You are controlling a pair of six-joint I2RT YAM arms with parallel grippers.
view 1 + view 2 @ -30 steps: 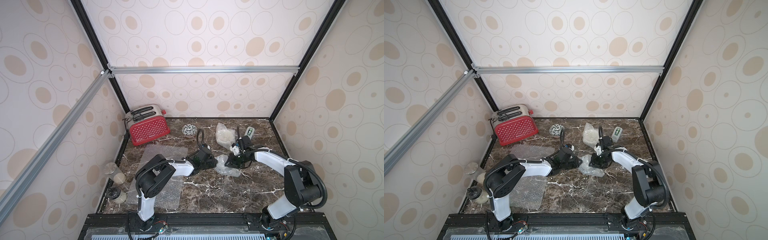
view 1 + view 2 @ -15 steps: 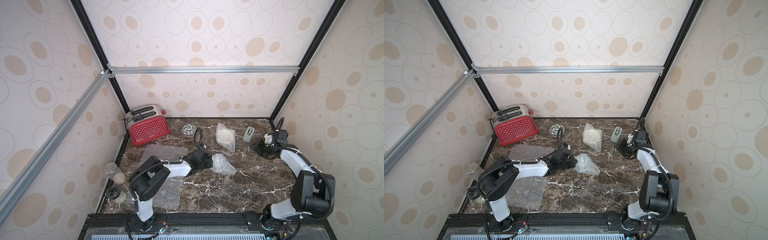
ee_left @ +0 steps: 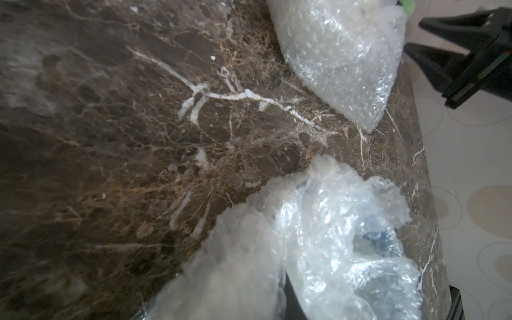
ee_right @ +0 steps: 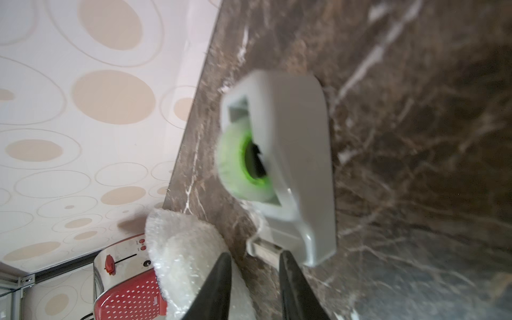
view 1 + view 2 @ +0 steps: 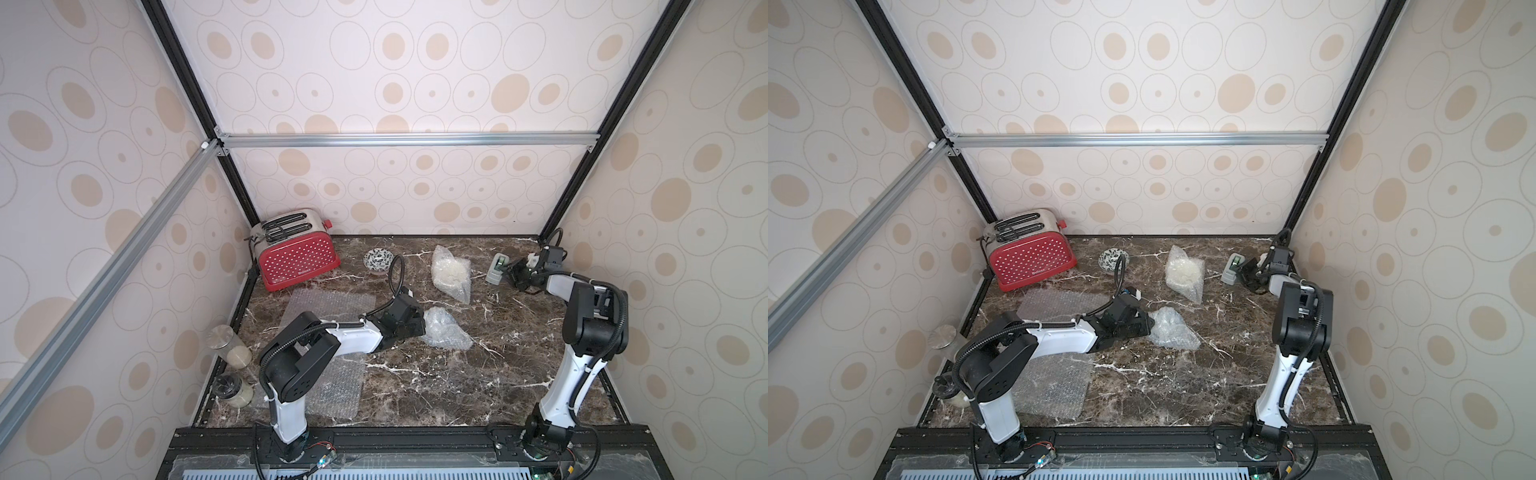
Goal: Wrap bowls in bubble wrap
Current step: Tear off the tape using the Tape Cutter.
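Beside the grey plastic tape dispenser your right gripper has its jaws apart, so close squarely on the tape end, while your left gripper, well away, clamps the crumpled clear bubble-wrap bundle around the blue-patterned bowl.

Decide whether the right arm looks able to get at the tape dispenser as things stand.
Probably yes. The right end effector is right beside the tape dispenser, jaws apart, with nothing between them; the wrapped bowl lies off to the side.

Red toaster back corner; grey tape dispenser; two jars at edge.
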